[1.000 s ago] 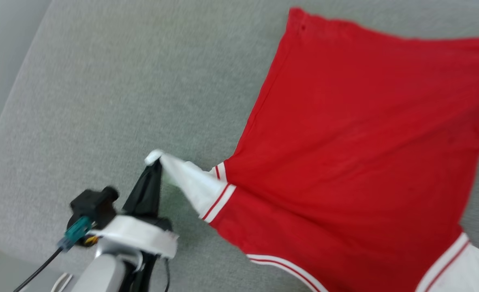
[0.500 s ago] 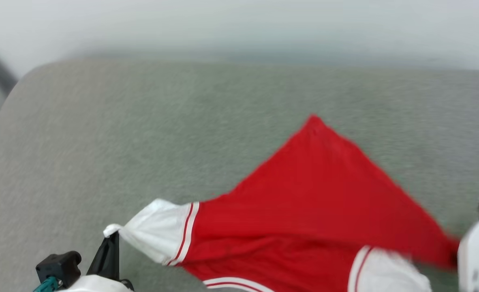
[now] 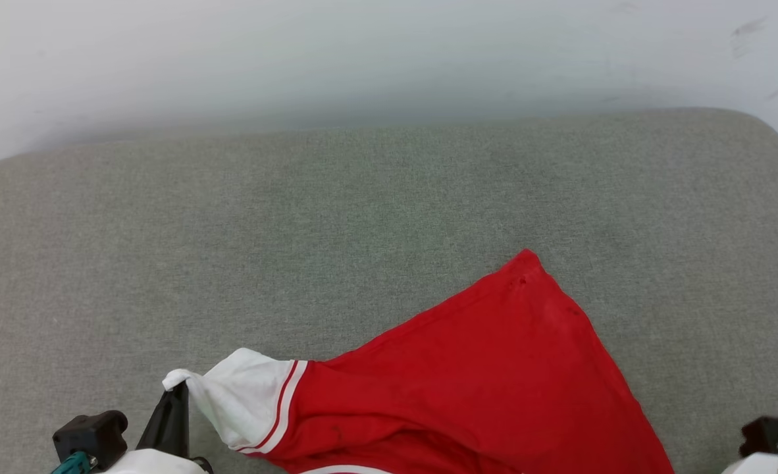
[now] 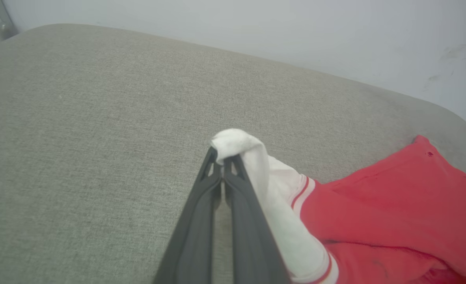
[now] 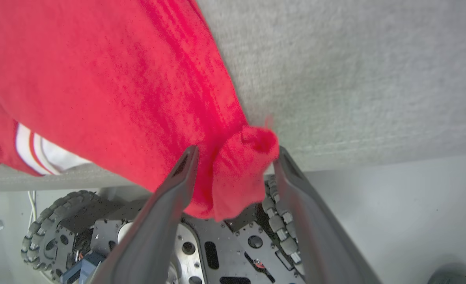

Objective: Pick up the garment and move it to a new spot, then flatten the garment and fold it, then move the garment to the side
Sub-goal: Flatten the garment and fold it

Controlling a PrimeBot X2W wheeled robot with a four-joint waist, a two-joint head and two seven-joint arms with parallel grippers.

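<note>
Garment [image 3: 468, 382] update: left gripper [image 4: 220, 152] is still clamped on the white sleeve tip, which folds over its fingertips, with the red body trailing off to the right of them. Head camera swung up in the last second, so most of the shift is just the view. But a second ago it lay fanned out wide, and now one corner hangs over the near edge of the grey cushion [image 3: 297, 217]. Right gripper [image 5: 237, 152] has its fingers spread, with a red corner wadded between them and dangling past the edge, so it looks let go, not pinched. I'd say the move part is about done and flattening comes next. That overhang needs pulling back on.
</note>
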